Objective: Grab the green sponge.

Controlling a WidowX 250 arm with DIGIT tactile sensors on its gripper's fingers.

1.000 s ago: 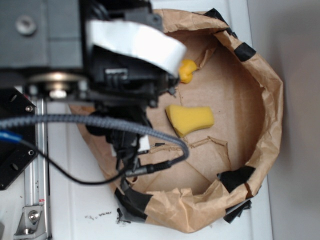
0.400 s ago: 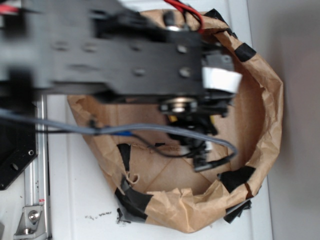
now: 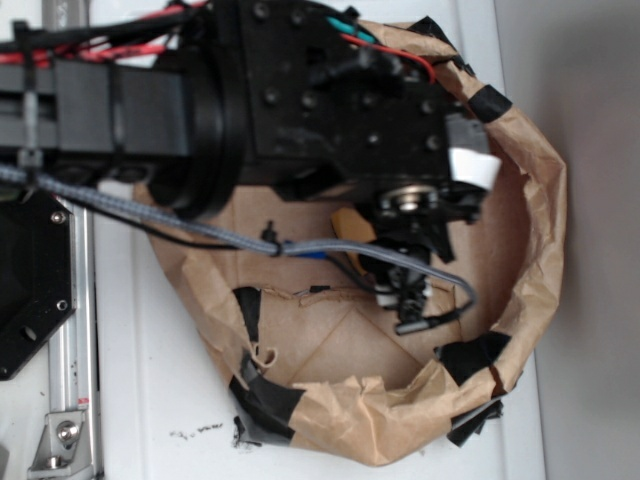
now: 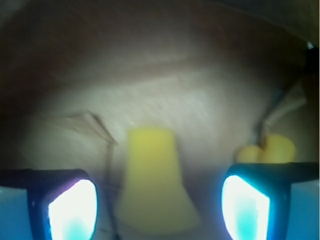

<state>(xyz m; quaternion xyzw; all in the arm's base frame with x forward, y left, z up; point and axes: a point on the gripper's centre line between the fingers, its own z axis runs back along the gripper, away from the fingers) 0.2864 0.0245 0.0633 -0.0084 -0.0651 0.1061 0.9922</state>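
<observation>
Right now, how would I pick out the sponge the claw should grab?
Look inside the crumpled brown paper tub. On its floor lies the flat matte yellow foam wedge, between the open claw's fingers. The small rounded glossy orange-yellow toy sits off to the side.

Open pincer (image 4: 160, 205) straddles green sponge (image 4: 156, 185); orange toy (image 4: 272, 150) seemingly near right finger (image 4: 247, 207).

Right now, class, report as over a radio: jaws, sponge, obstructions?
Gripper open, jaws either side of the green sponge, not touching. Sponge flat on the paper bin floor. Small orange-yellow toy off to one side, not between them.
</observation>
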